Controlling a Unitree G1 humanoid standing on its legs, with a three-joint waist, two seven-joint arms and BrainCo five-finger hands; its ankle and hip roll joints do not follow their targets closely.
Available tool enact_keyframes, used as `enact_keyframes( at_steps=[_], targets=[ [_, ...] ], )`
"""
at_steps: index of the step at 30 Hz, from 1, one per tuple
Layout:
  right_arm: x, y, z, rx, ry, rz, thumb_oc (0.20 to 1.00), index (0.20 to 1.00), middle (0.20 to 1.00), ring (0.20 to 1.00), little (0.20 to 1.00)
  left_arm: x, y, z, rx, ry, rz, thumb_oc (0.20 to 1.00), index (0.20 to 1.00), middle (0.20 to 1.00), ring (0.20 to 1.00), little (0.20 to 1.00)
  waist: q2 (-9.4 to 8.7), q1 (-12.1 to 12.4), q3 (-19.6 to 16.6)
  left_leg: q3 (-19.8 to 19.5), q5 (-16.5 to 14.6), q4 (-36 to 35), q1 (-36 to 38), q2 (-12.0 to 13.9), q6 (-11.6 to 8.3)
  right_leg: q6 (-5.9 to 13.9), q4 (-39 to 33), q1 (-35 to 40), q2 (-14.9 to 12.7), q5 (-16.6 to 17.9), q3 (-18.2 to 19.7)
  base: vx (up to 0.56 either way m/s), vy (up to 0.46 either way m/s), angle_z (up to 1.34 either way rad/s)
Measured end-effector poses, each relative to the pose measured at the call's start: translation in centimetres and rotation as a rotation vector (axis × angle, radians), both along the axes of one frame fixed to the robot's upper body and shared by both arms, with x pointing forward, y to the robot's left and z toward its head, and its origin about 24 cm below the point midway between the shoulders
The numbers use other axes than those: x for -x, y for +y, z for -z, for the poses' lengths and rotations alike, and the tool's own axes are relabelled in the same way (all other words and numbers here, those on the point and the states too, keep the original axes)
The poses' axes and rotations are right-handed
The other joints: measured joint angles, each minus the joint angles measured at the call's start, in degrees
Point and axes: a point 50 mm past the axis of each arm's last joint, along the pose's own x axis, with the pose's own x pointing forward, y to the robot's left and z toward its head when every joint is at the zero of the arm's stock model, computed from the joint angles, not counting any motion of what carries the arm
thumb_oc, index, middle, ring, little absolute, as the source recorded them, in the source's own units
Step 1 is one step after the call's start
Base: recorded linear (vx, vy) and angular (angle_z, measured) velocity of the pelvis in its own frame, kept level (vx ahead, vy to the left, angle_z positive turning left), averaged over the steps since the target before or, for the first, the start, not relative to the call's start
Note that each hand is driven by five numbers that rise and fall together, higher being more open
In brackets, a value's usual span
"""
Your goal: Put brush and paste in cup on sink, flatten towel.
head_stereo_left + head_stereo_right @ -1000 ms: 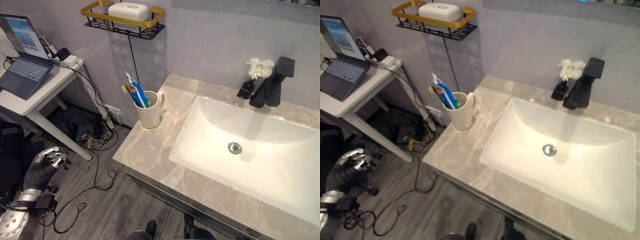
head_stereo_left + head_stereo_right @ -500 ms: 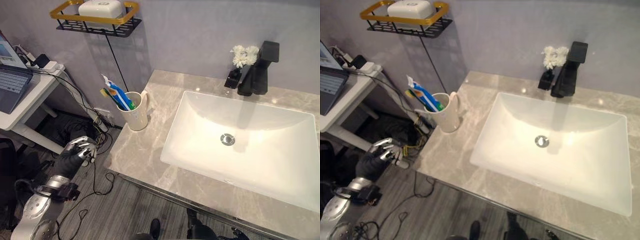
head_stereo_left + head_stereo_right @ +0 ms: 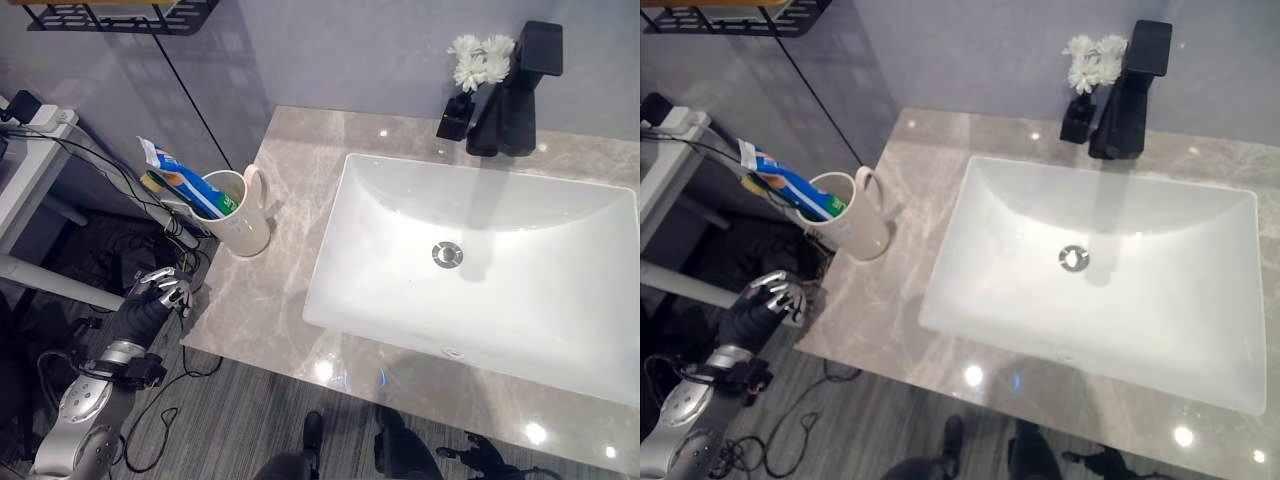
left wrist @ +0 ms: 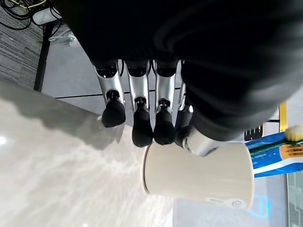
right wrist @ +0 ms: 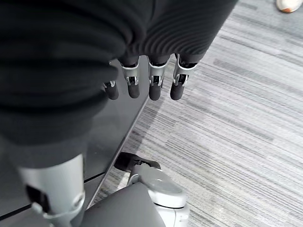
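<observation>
A cream cup [image 3: 237, 212] stands at the left end of the grey marble counter [image 3: 285, 300], left of the white sink [image 3: 480, 265]. A blue toothpaste tube [image 3: 183, 181] and a yellow-green toothbrush [image 3: 154, 184] lean out of the cup toward the left. My left hand [image 3: 160, 293] hovers beside the counter's left edge, just below the cup, fingers relaxed and empty. In the left wrist view its fingers [image 4: 138, 116] point at the counter edge, with the cup [image 4: 199, 176] close by. My right hand [image 5: 150, 80] hangs open over the grey floor beside a dark cabinet panel.
A black faucet [image 3: 518, 92] and a small vase of white flowers [image 3: 474, 62] stand behind the sink. A white desk with a power strip [image 3: 32, 112] is at the left, cables [image 3: 140, 265] on the floor under it. A black wire shelf [image 3: 110, 14] hangs on the wall.
The camera has swung so the sink sits more central and the shelf and laptop have slid out. My left hand has moved sideways to the counter's left edge.
</observation>
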Motion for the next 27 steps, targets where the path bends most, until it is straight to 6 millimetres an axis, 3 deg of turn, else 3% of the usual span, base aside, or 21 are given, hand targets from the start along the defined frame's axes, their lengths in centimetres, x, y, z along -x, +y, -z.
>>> enact_keyframes(
  at_steps=[8, 16, 27],
  targets=[
    [-1.6, 0.3, -0.5, 0.015, -0.048, -0.032, 1.0, 1.0, 1.0, 1.0, 1.0, -2.0, -0.1, -0.4, -0.011, -0.041, -0.046, 0.2, 0.2, 0.2, 0.2, 0.2, -0.68, -0.7, 1.2, 1.6, -0.1, 0.0, -1.2, -0.1, 0.09, 0.05, 0.0, -1.9, 0.3, 0.4, 1.7, 0.03, -0.019, -0.09],
    [-1.2, 0.3, -0.3, 0.019, -0.028, -0.046, 1.0, 1.0, 1.0, 1.0, 1.0, -3.6, 0.0, -1.8, -0.037, -0.109, -0.077, 0.2, 0.2, 0.2, 0.2, 0.2, -1.49, -1.2, 1.7, 3.3, -0.4, 0.0, -1.5, 0.0, 0.22, 0.21, 0.0, -2.9, 0.8, 0.5, 3.3, 0.03, -0.022, -0.1],
    [-1.2, 0.4, -0.3, 0.018, -0.025, -0.045, 1.0, 1.0, 1.0, 1.0, 1.0, -3.8, 0.1, -2.6, -0.067, -0.139, -0.082, 0.2, 0.2, 0.2, 0.2, 0.2, -2.79, -2.2, 1.2, 4.6, -0.8, 0.0, -1.4, -0.5, 0.74, 0.36, 0.0, -3.3, 0.8, 0.6, 4.7, 0.02, -0.008, -0.05]
  ],
)
